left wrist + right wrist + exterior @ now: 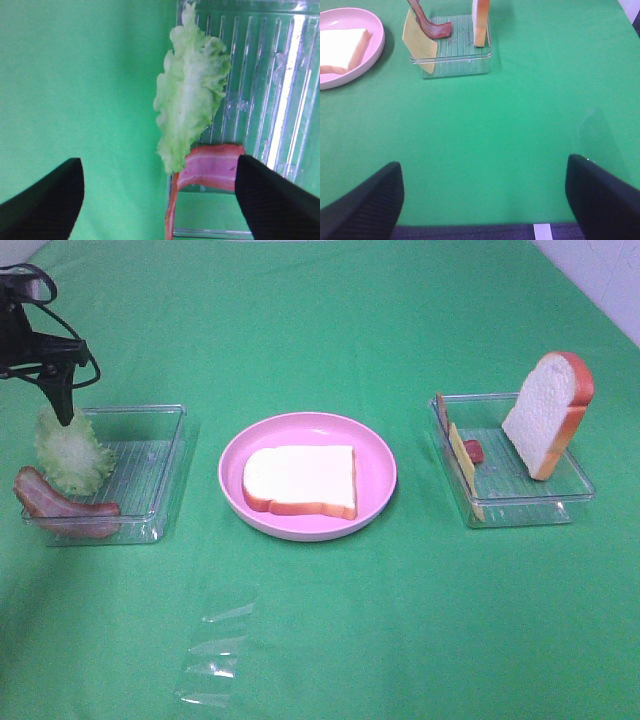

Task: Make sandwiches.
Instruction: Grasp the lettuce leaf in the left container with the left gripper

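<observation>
One bread slice [300, 480] lies flat on the pink plate [385, 475]. A second bread slice [548, 412] leans upright in the right clear tray [520, 508], with a yellow cheese slice [463, 465] on edge and a reddish bacon piece [473, 451]. The lettuce leaf [72, 452] and a bacon strip [60, 502] lie at the left end of the left tray [150, 470]. My left gripper [62, 405] is open just above the lettuce [190, 100], empty. My right gripper [482, 200] is open and empty over bare cloth, away from the right tray [465, 65].
A crinkled piece of clear plastic film [215, 650] lies on the green cloth in front of the plate. The table's near edge [470, 230] shows under my right gripper. A white wall [610, 280] stands at the far right.
</observation>
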Controlling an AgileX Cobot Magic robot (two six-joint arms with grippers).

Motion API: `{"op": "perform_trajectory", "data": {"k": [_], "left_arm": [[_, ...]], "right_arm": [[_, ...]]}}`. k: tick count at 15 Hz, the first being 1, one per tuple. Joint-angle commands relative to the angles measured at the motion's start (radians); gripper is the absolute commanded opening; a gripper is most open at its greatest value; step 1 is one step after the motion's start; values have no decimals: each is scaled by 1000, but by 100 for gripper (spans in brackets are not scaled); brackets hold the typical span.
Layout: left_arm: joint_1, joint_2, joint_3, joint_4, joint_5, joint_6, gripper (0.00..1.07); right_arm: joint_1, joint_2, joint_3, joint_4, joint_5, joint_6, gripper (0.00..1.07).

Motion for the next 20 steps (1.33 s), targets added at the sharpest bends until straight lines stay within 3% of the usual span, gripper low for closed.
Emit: {"op": "perform_trajectory", "data": {"k": [1,6,12,17,18,20], "left_arm": [[2,36,4,0,-39,1,77],[2,73,4,0,-78,1,76],[0,88,4,-5,-97,1,57],[0,90,4,-15,-97,4,23],[0,90,4,-15,-97,4,4],[0,90,4,-15,-97,4,0]], "right_arm": [[0,-26,2,-3,-9,9,84],[0,-26,2,-3,-9,9,84],[0,-26,2,-3,-9,9,84],[0,-26,2,-3,-9,9,84],[0,-26,2,-3,-9,9,84],[0,-26,2,-3,-9,9,84]]}}
